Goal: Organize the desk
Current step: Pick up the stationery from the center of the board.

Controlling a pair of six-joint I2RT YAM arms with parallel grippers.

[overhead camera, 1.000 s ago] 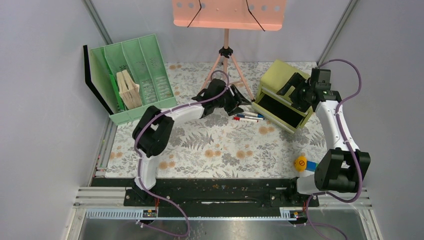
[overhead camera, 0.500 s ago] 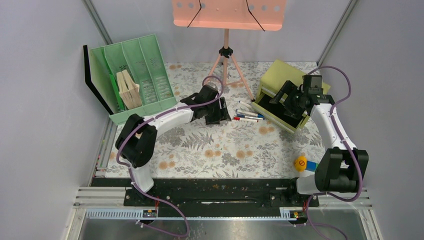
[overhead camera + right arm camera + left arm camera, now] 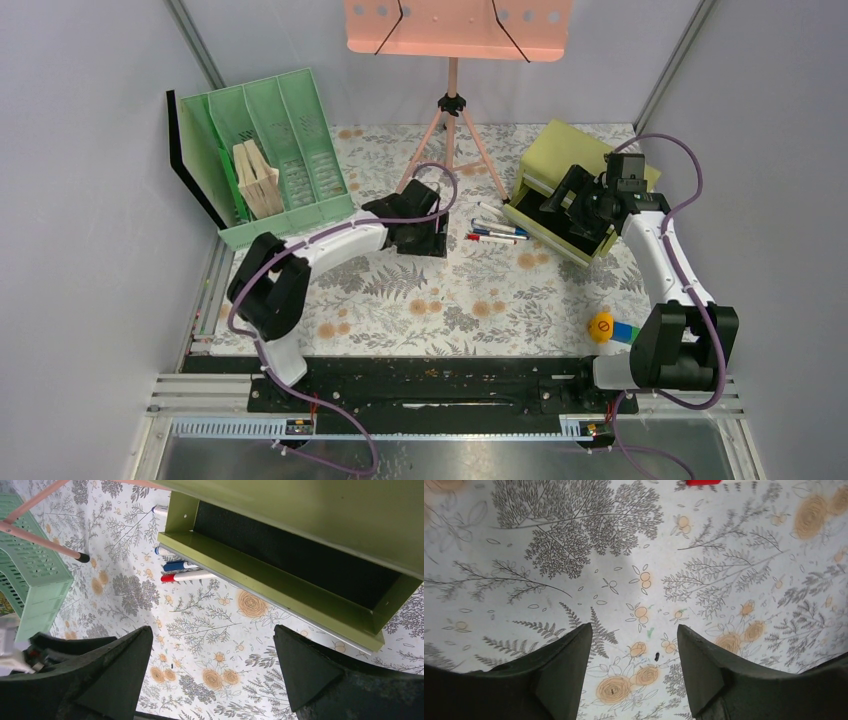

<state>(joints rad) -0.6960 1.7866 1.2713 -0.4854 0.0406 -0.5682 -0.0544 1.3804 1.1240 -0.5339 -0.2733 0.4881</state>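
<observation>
The large flat rectangular worktop [image 3: 450, 290], printed in white-grey ferns and flowers with orange blooms, fills the middle of the top view. It lies between the grey walls and the black rail frame [image 3: 430, 375] at 6 o'clock, where both arms are bolted.

Just left of centre, the left hand [image 3: 420, 232] hangs low over bare print. In its wrist view the left hand [image 3: 634, 635] is released: the two dark fingers [image 3: 566, 670] stand apart with only the pattern between them. They do not touch the surface.

Right beside it, toward 3 o'clock, a few white-barrelled marker pens [image 3: 495, 235] lie side by side on the worktop. The right wrist view shows red and blue caps among these marker pens [image 3: 187, 576], which lie against the front lip of the olive-green metal box.

That olive-green metal box [image 3: 560, 150] sits at 2 o'clock, its dark open front facing the centre. The right hand [image 3: 575, 205] hovers at this opening, released. In its own view the right hand [image 3: 212, 635] has its fingers spread wide and grasps nothing, and the olive-green metal box [image 3: 280, 575] lies at 1 o'clock.

At 10 o'clock stands a mint-green plastic file organiser [image 3: 290, 130] holding pale wooden pieces [image 3: 258, 180]. At 12 o'clock a pink music stand [image 3: 458, 25] rises on tripod legs. At 4 o'clock, near the right arm's base, a small yellow ball [image 3: 601, 326] touches a blue block [image 3: 622, 332].
</observation>
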